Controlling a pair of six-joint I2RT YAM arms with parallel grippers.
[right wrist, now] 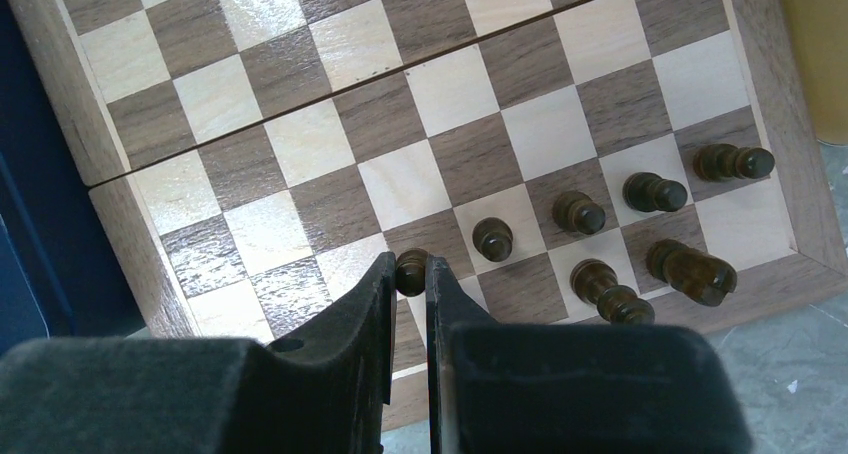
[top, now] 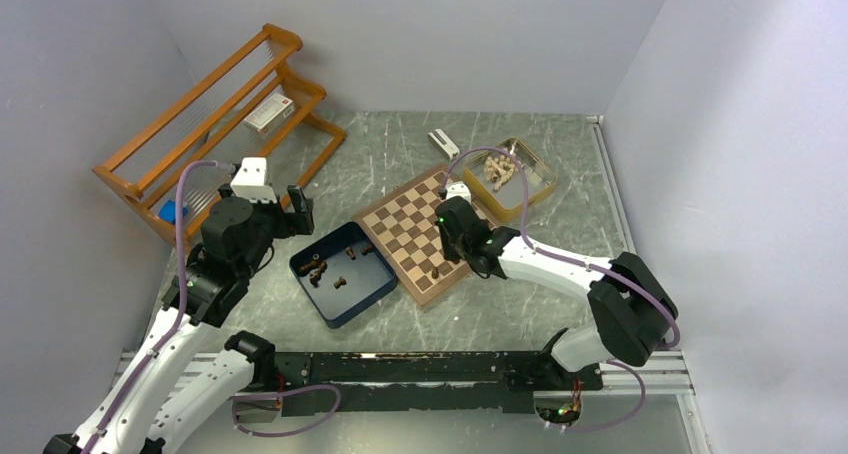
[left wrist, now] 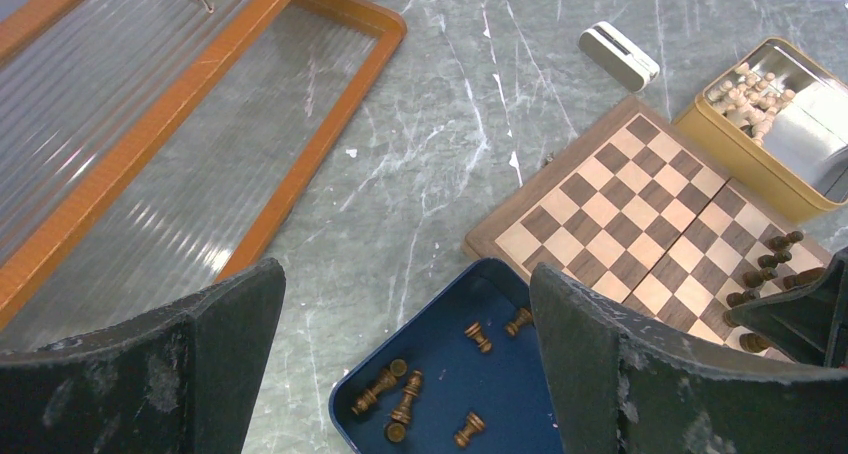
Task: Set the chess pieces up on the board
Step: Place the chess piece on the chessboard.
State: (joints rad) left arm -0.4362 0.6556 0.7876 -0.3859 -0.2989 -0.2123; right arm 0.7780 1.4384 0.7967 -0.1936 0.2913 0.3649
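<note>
The right gripper point(right wrist: 410, 279) is clamped on a small dark brown wooden pawn point(right wrist: 411, 270). Its two black fingers point(right wrist: 360, 324) pinch the rounded head from either side, over the near rows of the square wooden chessboard with tan and brown checks point(right wrist: 300, 124). Just to the right of those fingers four more dark pawns point(right wrist: 580, 212) stand in a slanting row, one to a square. Two taller dark pieces point(right wrist: 690, 271) stand on the edge row beside them.

The left gripper point(left wrist: 405, 279) hangs with its jaws wide apart and nothing between them. Below it is the dark blue square box point(left wrist: 500, 384), where five loose dark brown wooden chess pieces point(left wrist: 405, 399) lie on their sides.

These pieces look light and rigid, with smooth turned wood that would likely slip or roll. Their narrow bases should make them easy to tip on release. The safest hold is probably across the neck just under the head, or across the stem for those lying flat.

The right fingers hide the held pawn's base, so it cannot be told whether it rests on its square. In the overhead view the right arm covers that corner of the board. The left fingers cut off the box's near corners, where more pieces may lie. The types of the taller pieces are hard to make out.
</note>
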